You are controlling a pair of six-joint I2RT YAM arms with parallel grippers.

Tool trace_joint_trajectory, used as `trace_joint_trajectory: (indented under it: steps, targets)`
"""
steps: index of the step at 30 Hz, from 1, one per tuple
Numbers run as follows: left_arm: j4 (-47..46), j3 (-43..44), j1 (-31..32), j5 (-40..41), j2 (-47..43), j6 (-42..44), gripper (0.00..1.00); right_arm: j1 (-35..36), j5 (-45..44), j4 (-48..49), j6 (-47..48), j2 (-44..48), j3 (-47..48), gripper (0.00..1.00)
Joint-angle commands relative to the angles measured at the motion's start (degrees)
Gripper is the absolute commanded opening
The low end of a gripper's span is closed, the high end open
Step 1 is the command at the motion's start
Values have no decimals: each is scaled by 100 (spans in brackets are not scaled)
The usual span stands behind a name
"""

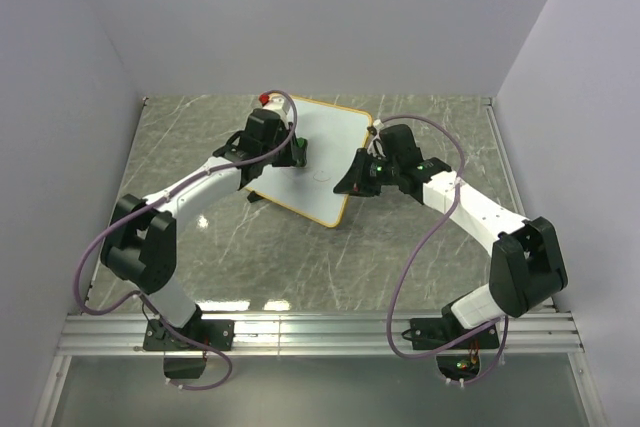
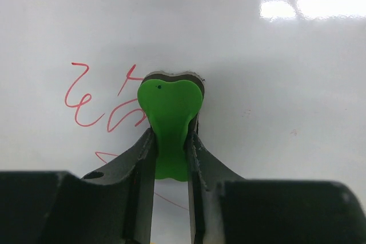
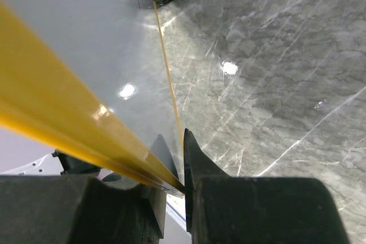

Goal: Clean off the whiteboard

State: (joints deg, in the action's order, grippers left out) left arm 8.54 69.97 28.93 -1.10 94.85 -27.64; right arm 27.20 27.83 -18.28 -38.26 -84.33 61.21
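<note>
Left gripper [image 2: 170, 135]: clamping tight on a green eraser block [image 2: 170, 104], pressing it against the board face. Right gripper [image 3: 174, 184]: pinching nearly closed on the orange-yellow frame [image 3: 68, 118] of the board. Table [image 1: 300, 267]: grey marble, bearing everything. Whiteboard [image 1: 325, 162]: sitting mid-table between both arms (turned askew). Red scribbles [image 2: 86, 104]: showing just left of the eraser.

The whiteboard [image 1: 330, 147] blocks the middle, left arm [image 1: 200, 187] and right arm [image 1: 470, 209] flanking it; bare table [image 1: 300, 267] in front is passable.
</note>
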Motion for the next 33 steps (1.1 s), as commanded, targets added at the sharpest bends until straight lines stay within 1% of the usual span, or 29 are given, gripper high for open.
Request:
trace_joint_trajectory:
  steps: [1,3,5,7,9,10,11,14,20,23,24,26,30,33]
  targets:
    - [315,-353,139,76,579,259,0,259,398,-791,618,190,31,0]
    - [377,-266,227,-91,483,259,0,259,381,-773,601,137,75,0]
    - [673,94,350,-608,386,285,0,268,354,-782,574,49,101,0]
    - [886,454,666,-934,246,346,0,268,354,-773,565,-38,154,0]
    - [1000,569,1007,-1084,96,347,0,268,363,-738,539,-100,224,0]
    - [957,518,1088,-1181,8,234,0,259,380,-721,530,-162,242,0]
    - [887,456,1150,-1477,-158,172,0,259,389,-686,513,-188,268,0]
    - [755,210,1247,-1708,-353,-101,0,259,416,-572,390,-285,347,0]
    - [667,-361,1256,-1683,-414,-110,0,268,477,-422,240,-294,251,0]
    - [649,-660,1229,-1104,-379,-154,0,277,477,-422,205,-242,216,0]
    - [658,-765,1142,-902,-353,-145,0,268,469,-430,196,-198,207,0]
    - [667,-854,1002,-778,-283,-154,0,268,460,-439,187,-154,190,0]
    - [492,-1327,423,-751,-265,-242,0,277,460,-501,161,-92,190,0]
    - [430,-1513,210,-812,-300,-216,0,277,451,-466,82,-39,155,0]
